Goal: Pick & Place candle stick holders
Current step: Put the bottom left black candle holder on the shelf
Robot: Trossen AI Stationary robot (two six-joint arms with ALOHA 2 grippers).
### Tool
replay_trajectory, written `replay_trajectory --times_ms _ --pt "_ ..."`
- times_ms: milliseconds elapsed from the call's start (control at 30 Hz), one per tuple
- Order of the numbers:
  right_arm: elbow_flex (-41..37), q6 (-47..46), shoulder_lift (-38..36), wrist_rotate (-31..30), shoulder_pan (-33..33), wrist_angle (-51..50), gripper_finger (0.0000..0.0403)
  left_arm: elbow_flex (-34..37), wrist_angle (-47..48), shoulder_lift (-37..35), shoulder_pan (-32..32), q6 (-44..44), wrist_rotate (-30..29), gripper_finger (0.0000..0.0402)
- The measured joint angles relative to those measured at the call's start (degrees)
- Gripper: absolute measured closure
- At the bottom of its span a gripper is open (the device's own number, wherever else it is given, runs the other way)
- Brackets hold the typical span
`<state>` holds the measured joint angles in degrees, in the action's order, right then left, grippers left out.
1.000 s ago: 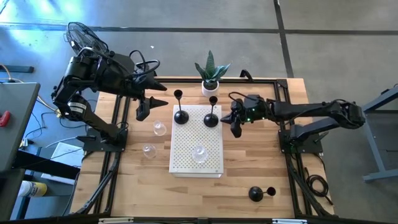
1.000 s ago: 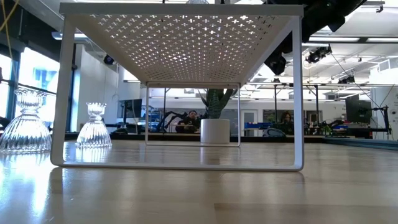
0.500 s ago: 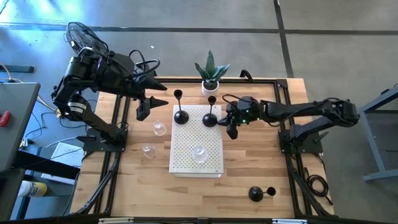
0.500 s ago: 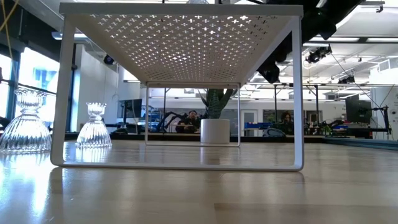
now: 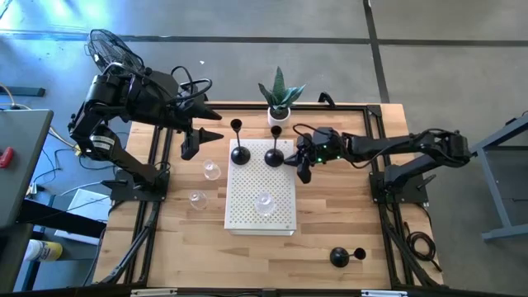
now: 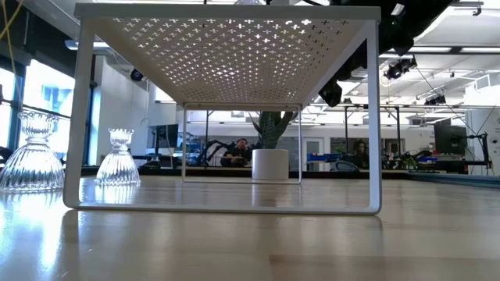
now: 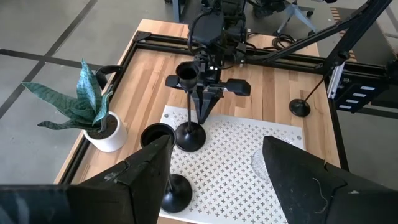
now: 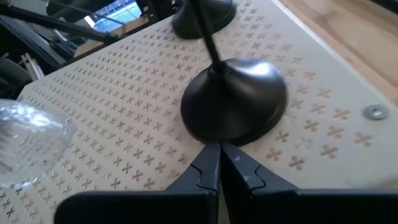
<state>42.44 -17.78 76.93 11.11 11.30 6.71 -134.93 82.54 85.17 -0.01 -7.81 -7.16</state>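
From above, we see a white perforated rack point(image 5: 261, 194) at the centre of the wooden surface point(image 5: 330, 223). Two black holders stand on its 12 o'clock end: one point(image 5: 240, 153) toward 11 o'clock, the other point(image 5: 275, 157) toward 1 o'clock. A clear glass holder point(image 5: 264, 201) sits on the rack near its middle. Two more glass holders point(image 5: 212, 171) point(image 5: 197, 200) stand on the surface at 9 o'clock of the rack. A third black holder point(image 5: 341, 256) stands near the 5 o'clock corner of the surface. A potted plant point(image 5: 280, 101) stands at 12 o'clock.

The right pincer point(image 5: 302, 167) is clenched, its tips pressed together with nothing between them. In its wrist view the tips point(image 8: 219, 163) meet right at the base of the 1 o'clock holder point(image 8: 235, 99); we cannot tell whether they touch it.

The left pincer point(image 5: 190, 146) is released and hangs near the rack's 10 o'clock corner, holding nothing. Its fingers point(image 7: 146, 168) fill the lower part of its wrist view and cut off part of the nearer holder point(image 7: 163, 168).

In the low view the rack top hides all three holders standing on it; only two glass holders point(image 6: 31, 156) point(image 6: 119, 160) show, the first cut by the frame edge.
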Motion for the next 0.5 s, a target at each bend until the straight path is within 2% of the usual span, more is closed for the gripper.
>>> replay_trajectory --times_ms 500 --pt "-0.1 0.0 0.0 1.3 1.3 1.7 0.0403 0.0 -0.1 0.0 0.0 0.0 0.1 0.0152"
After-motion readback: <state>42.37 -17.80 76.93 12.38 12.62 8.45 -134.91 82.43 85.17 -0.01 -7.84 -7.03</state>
